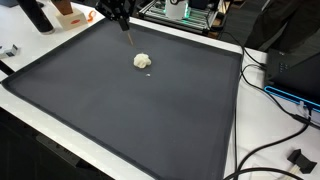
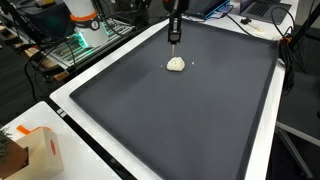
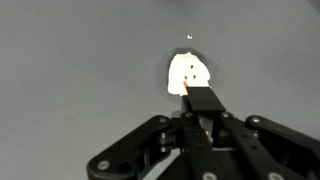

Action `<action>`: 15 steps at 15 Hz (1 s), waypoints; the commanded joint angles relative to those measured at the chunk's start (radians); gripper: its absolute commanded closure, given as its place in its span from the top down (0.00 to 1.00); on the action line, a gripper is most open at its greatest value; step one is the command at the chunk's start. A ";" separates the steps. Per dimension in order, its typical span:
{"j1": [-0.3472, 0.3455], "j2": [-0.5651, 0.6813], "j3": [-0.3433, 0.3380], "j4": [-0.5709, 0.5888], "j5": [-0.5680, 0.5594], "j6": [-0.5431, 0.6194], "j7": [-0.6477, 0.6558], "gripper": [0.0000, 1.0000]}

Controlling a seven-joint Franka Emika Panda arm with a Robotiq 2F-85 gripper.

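Gripper (image 3: 200, 104) clamped shut on thin stick (image 1: 127, 33) (probably, view's blurry). White lump (image 3: 187, 72) a little below tip; easily shoved across mat (image 1: 150, 120) if clipped.

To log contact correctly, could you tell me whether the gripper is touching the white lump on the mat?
Apart: an exterior view shows bare black mat between the gripper and the white lump.

- Gripper (image 3: 195, 92): my own, matte black all over, filling the wrist view from 6 o'clock.
- Fingers (image 3: 203, 103): flat rectangular black bars, with a small orange fleck at the 12 o'clock tip.
- Linkages (image 3: 150, 135): rounded black arms with round pivots, at 5 and 7 o'clock.
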 commanded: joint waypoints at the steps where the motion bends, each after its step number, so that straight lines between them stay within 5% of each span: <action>1: 0.010 -0.052 -0.012 -0.024 -0.035 -0.028 0.050 0.03; 8: 0.011 -0.057 -0.012 0.001 -0.017 -0.024 0.034 0.03; 9: 0.012 -0.060 -0.012 0.003 -0.017 -0.024 0.034 0.13; 14: 0.012 -0.056 -0.012 0.006 -0.017 -0.024 0.034 0.13; 15: 0.012 -0.056 -0.012 0.006 -0.017 -0.024 0.034 0.03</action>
